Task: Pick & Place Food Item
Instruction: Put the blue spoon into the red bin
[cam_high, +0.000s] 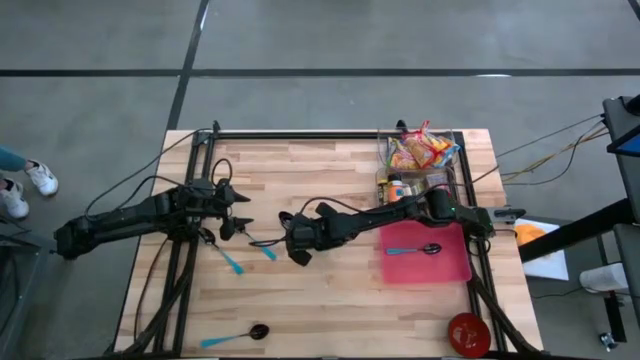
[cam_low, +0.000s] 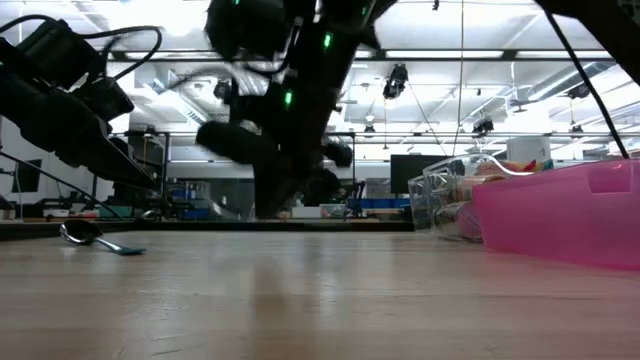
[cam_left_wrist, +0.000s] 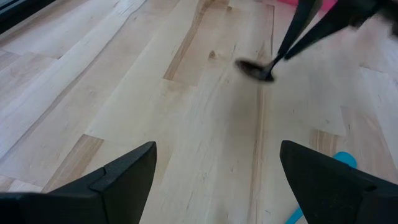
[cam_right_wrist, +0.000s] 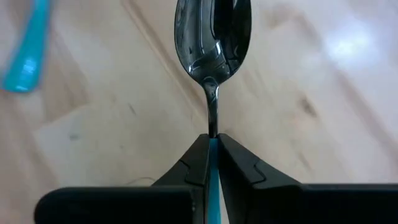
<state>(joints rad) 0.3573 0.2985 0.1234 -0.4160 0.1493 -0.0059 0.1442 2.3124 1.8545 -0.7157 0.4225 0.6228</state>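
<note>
Spoon (cam_right_wrist: 212, 43) with a shiny metal bowl and a blue handle is pinched at its neck by the right end effector (cam_right_wrist: 212, 146), whose fingers press together on it above the wooden table (cam_high: 340, 300) near its middle. Just beside it, the left end effector (cam_high: 232, 212) hangs over the table with its fingers (cam_left_wrist: 118, 177) spread wide and nothing between them, and a second blue-handled spoon (cam_high: 232, 262) lies on the wood close by. Farther out, a pink tray (cam_high: 445, 262) at the right holds another spoon (cam_high: 412, 250), a clear bin (cam_high: 455, 165) of snack packets (cam_high: 420, 150) stands behind it, a fourth spoon (cam_high: 235, 336) lies near the front edge, and a red bowl (cam_high: 468, 333) sits at the front right corner.
</note>
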